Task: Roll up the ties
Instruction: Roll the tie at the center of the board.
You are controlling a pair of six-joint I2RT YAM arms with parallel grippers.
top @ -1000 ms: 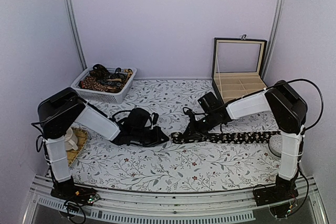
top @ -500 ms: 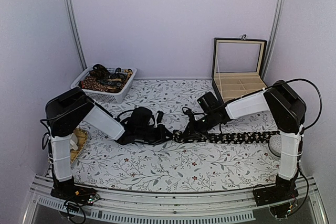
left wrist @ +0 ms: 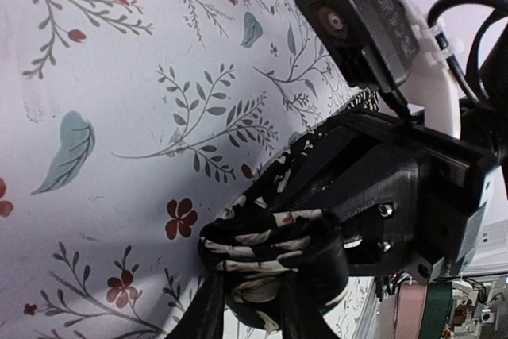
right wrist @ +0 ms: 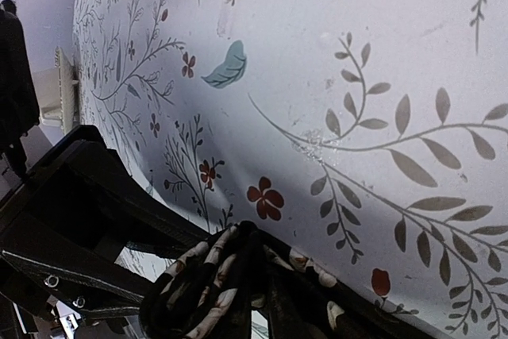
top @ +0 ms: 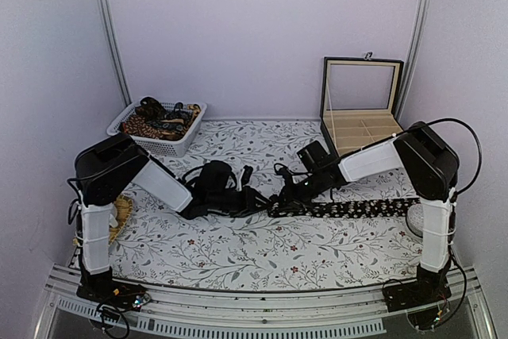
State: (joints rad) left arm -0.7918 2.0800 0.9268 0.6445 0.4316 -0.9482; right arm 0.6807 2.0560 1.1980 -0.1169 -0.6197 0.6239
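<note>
A black tie (top: 357,208) with pale flower specks lies stretched across the right half of the table. Its left end is wound into a small roll (left wrist: 270,256). In the left wrist view my left gripper (left wrist: 252,290) reaches the roll from below; its two dark fingers (left wrist: 208,315) are opening at the coil, one on each side of the roll's middle. My right gripper (right wrist: 266,295) is shut on the same end of the tie (right wrist: 206,275), pinching the fabric just above the cloth. From above, the left gripper (top: 255,198) and the right gripper (top: 287,200) meet nearly tip to tip.
A white basket (top: 184,147) with more patterned ties stands at the back left. An open box (top: 361,129) with compartments stands at the back right. A round white object (top: 414,220) sits by the right arm and a woven mat (top: 119,213) by the left arm.
The left arm has reached right until its gripper met the tie's rolled end at the right gripper. The roll's end has shifted slightly right. The right arm barely moved.
</note>
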